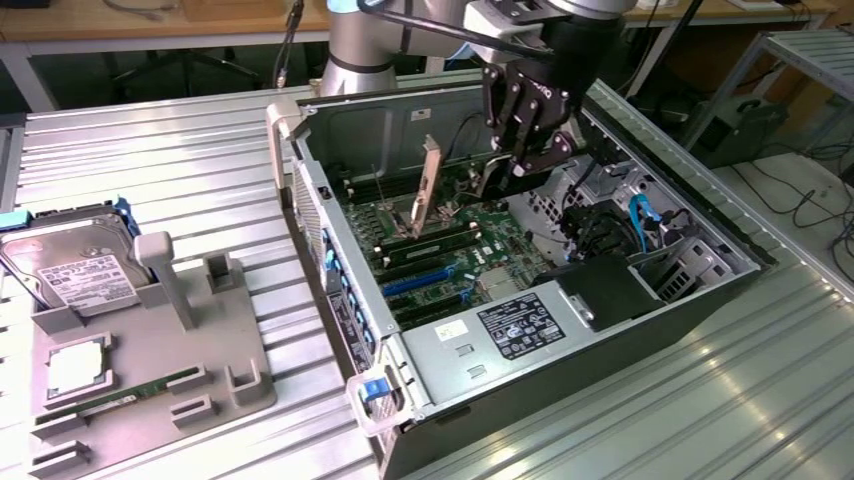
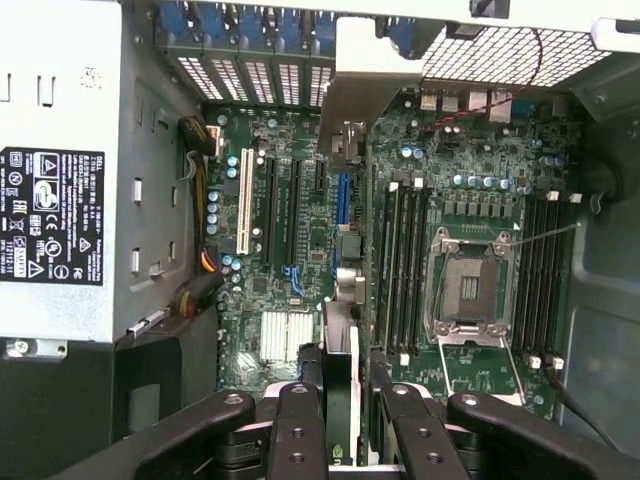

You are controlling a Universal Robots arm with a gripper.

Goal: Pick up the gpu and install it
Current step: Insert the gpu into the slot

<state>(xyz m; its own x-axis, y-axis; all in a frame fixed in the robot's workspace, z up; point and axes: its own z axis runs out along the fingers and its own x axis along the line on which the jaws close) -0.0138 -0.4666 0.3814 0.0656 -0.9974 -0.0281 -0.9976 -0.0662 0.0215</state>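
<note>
Ribbed metal tabletop point(image 1: 160, 170) carries the open case point(image 1: 694, 290); at centre frame my gripper point(image 2: 340, 420) pinches the gpu point(image 1: 427, 185) by its top edge, a light, stiff, fragile card.

Case point(image 1: 747, 255) open on top; gpu point(image 1: 427, 185) upright in my gripper blocks mid-board; RAM rows point(image 2: 405, 265) alongside.

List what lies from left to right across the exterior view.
Silver hard drive with white label → grey plastic parts holder → narrow green RAM stick → open black computer case → upright gpu card held above the motherboard → black tool → blue cables.
</note>
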